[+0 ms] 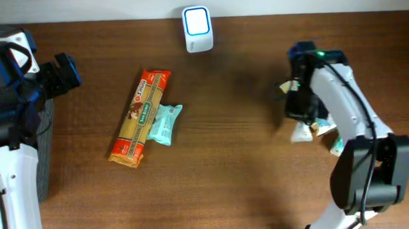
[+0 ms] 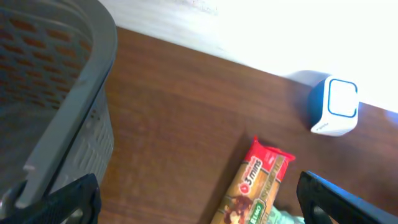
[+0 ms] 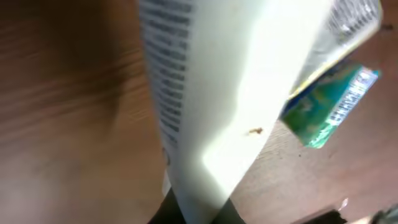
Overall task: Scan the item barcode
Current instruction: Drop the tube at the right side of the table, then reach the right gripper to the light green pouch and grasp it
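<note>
Pack [image 3: 205, 93]: white, flat, filling most of the right wrist view. It rises from the bottom edge, where the dark fingers meet on its lower end. A column of fine printed lines runs down its left side; it may be the barcode, but it is too blurred to confirm.

Right gripper [image 1: 298, 98]: pressed almost fully together, pinching the pack by one edge. That grip probably leaves the broad printed faces bare for reading. In the overhead view the gripper sits at the right side of the table [image 1: 230, 165], just above a small heap of packs [image 1: 323, 128]. Whether the held pack is clear of the heap cannot be told. A green pack [image 3: 326, 102] lies on the wood just behind it.

Scanner [image 1: 196, 28]: white and blue, at the far edge of the table, well apart from the gripper. Judgement: the pack has probably been scanned already, and it is being put down on the heap at the right.

Mid-table: a pasta packet [image 1: 141, 117] with a teal pack [image 1: 164, 123] touching its right side. Neither is gripped.

Left gripper [image 2: 199, 208]: spread wide and empty, parked beside the grey basket [image 2: 81, 99]. It looks out toward the pasta and scanner and seems to be kept out of the way.
</note>
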